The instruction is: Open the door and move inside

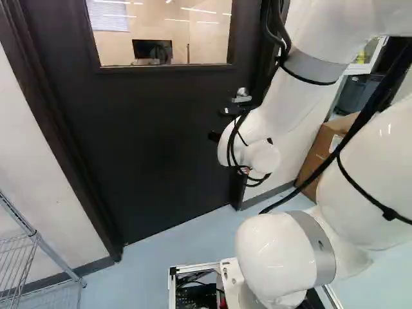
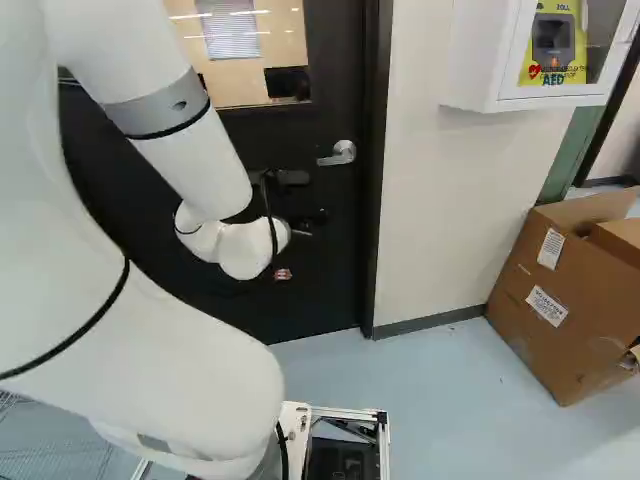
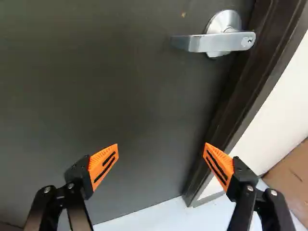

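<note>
My gripper [image 2: 310, 220] is at the end of the arm near the dark door [image 1: 148, 129], mostly hidden behind the wrist. In the wrist view the gripper [image 3: 161, 149] is open, its orange pads wide apart with the door's surface, the frame's edge and the floor beyond. A silver lever handle [image 3: 214, 42] lies ahead of the fingers, nearer the side of the finger by the door frame, and touches neither. In the right base view the handle [image 2: 342, 154] shows above and right of the gripper. The door [image 2: 335, 250] stands closed in its frame, with a window in its upper part.
Right of the door are a pale wall [image 2: 440, 210], a white wall cabinet [image 2: 480, 95] and, on the floor, an open cardboard box [image 2: 550, 300]. A wire rack [image 1: 38, 241] stands left of the door. The dark door frame [image 3: 250, 82] borders the handle side.
</note>
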Robot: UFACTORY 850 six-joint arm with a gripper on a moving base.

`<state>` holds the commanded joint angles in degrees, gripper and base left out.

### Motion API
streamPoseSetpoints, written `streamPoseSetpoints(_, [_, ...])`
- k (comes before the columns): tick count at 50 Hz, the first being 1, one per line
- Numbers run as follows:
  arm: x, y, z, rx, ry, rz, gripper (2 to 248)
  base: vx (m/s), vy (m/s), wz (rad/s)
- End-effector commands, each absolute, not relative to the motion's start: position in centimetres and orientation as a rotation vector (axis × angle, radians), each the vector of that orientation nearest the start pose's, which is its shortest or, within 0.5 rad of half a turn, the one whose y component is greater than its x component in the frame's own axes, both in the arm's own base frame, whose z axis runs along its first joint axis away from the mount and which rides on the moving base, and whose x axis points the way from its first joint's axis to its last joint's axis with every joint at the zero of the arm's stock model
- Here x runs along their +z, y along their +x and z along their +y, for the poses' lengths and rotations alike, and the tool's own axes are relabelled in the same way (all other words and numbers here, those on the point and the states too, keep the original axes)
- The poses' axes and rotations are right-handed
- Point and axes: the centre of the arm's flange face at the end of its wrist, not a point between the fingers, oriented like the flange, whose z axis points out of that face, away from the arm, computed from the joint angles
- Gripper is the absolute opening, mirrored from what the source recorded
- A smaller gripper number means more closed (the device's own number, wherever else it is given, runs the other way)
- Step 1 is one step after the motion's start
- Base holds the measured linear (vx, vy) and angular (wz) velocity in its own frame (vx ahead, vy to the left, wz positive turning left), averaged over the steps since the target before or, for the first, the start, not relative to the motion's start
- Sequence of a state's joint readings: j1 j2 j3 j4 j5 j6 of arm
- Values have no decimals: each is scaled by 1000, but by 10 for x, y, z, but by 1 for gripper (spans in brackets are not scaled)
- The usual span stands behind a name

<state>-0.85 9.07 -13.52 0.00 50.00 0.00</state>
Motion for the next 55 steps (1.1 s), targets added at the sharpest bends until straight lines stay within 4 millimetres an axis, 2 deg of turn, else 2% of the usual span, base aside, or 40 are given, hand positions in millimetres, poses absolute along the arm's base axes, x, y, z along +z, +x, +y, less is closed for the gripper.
streamPoseSetpoints(25, [413,361,-6,-1943,-2482,22,247,0,0,0])
streamPoseSetpoints(55, [443,383,-6,-2032,-2410,20,247,0,0,0])
